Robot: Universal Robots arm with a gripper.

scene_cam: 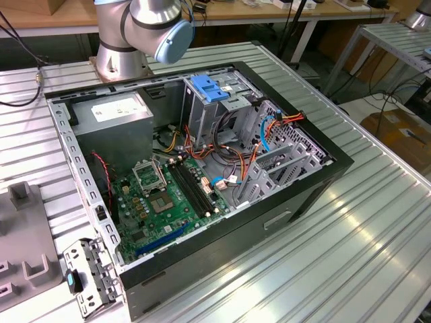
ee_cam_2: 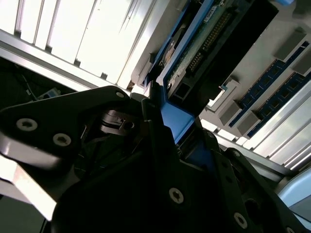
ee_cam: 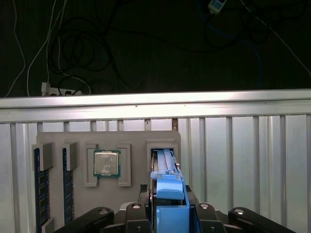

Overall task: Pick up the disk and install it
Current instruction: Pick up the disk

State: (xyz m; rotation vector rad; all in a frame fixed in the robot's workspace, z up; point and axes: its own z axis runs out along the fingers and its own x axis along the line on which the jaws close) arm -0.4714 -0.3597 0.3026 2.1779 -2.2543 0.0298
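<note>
— Disk [ee_cam: 168, 180]?
— On edge in the tray [ee_cam: 136, 138] slot, beside the chip [ee_cam: 107, 163], its blue end inside the gripper [ee_cam: 170, 206].
— Gripped?
— Yes, fingers [ee_cam: 204, 216] closed against both its sides.
— And the tray?
— Low on the exterior view's left.

**A:** How does the arm [scene_cam: 145, 20] look in the exterior view?

**B:** It has thick round segments of silver-grey metal. One joint has a light blue cap [scene_cam: 178, 37]. The base [scene_cam: 118, 60] is a wide grey cylinder.

**A:** And the end effector [ee_cam_2: 163, 114]?

**B:** In both wrist views it is black, made of angular plates and rounded links. Small silver screws [ee_cam_2: 176, 195] with round heads sit in the plates. In the first wrist view, four such screws [ee_cam: 103, 211] stand in a row.
</note>
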